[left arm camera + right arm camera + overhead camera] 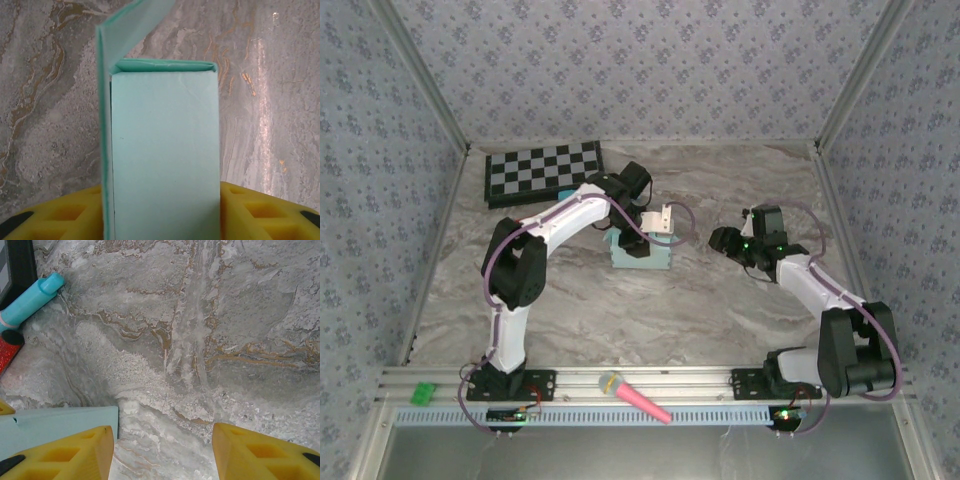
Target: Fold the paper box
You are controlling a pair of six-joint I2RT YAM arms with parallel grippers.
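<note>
Far left, back of table (720,320): checkerboard (545,170) lying flat near the rear wall.

Left arm (555,222): rises from its base, elbow bent high, forearm stretched up and to the right, wrist turned down over mid-table. Left gripper (638,243) points down onto the paper box (645,258). In the left wrist view the left gripper (160,187) is clamped on the paper box (165,150), with a yellow finger (65,215) pressed against each long side.

Box, mid-table, just right of the left arm's elbow line: pale aqua, already a small rectangular body, standing on the marble. Broad smooth panel faces the wrist camera. Far end shows a folded edge. One flap stands up from the left far corner, tilted to the right, not closed.

Right arm (810,280): elbow tucked low near its base, forearm running up and left. Right gripper (720,240) hangs near the box, apart from it. Right wrist view: right gripper (162,428) spread wide, bare marble between the fingers, nothing held. A pale aqua corner of the box (60,422) lies just beside its left-hand finger (75,455). Teal marker pen (31,301) at upper left.
</note>
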